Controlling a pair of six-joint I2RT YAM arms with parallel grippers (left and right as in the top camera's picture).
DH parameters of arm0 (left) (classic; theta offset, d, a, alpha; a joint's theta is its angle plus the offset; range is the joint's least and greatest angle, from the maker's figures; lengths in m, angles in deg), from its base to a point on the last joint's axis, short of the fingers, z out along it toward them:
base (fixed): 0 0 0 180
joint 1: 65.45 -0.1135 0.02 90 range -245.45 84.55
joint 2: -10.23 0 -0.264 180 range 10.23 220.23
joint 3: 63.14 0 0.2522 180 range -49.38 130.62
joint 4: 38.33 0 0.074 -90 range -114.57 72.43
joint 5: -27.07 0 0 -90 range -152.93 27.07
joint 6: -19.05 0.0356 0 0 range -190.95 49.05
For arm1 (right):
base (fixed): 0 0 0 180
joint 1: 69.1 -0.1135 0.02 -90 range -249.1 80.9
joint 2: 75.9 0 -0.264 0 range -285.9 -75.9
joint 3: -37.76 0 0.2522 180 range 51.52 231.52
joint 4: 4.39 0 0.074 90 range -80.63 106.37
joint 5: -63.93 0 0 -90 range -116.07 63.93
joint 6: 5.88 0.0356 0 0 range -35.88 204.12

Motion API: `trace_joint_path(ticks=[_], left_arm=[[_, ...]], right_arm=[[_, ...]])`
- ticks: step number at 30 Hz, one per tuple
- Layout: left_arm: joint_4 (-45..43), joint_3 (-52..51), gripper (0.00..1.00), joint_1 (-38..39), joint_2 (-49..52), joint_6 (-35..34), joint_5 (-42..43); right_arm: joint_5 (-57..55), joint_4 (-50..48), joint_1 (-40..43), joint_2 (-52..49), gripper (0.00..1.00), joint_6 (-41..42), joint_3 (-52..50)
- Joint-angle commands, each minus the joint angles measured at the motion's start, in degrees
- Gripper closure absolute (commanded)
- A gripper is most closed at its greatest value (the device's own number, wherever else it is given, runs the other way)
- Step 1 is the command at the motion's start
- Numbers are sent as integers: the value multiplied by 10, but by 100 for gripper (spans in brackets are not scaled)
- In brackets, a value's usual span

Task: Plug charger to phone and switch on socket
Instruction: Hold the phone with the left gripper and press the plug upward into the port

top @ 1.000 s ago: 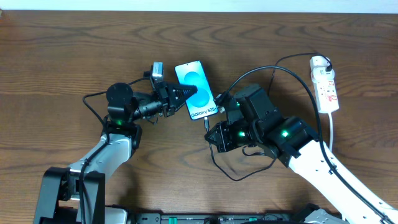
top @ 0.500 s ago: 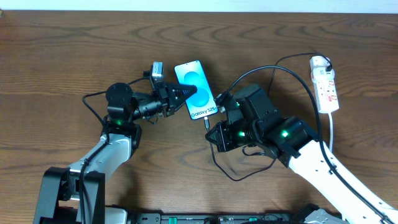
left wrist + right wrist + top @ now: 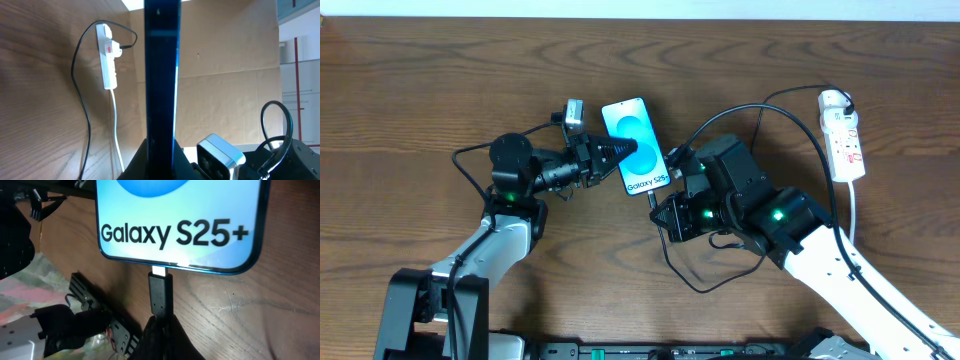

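Observation:
The phone [image 3: 636, 143] is held screen up above the wooden table, cyan with "Galaxy S25+" text. My left gripper [image 3: 620, 151] is shut on its left edge; in the left wrist view the phone [image 3: 161, 75] stands edge-on between the jaws of the left gripper [image 3: 161, 162]. My right gripper [image 3: 661, 206] is shut on the charger connector [image 3: 160, 292], gripped by the right gripper [image 3: 161, 326]. The connector's silver tip meets the bottom edge of the phone [image 3: 180, 225]. The black charger cable [image 3: 760, 106] runs to the white socket [image 3: 844, 135] at the right, also visible as the socket [image 3: 106, 55].
A white cord [image 3: 855, 215] leaves the socket toward the front edge. Slack black cable loops [image 3: 700, 285] under my right arm. A silver camera block [image 3: 220, 156] sits close beside the phone in the left wrist view.

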Motion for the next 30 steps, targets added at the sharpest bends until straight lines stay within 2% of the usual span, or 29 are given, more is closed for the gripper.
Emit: trace_joint_path(ticks=[1,30], left_arm=[[-7,16,92,2,-7,18,46],[-26,16,93,2,-7,18,48]], right_arm=[[-32,-11,0,-1,99,-9,1],[-57,-86,0,-1,99,-9,1]])
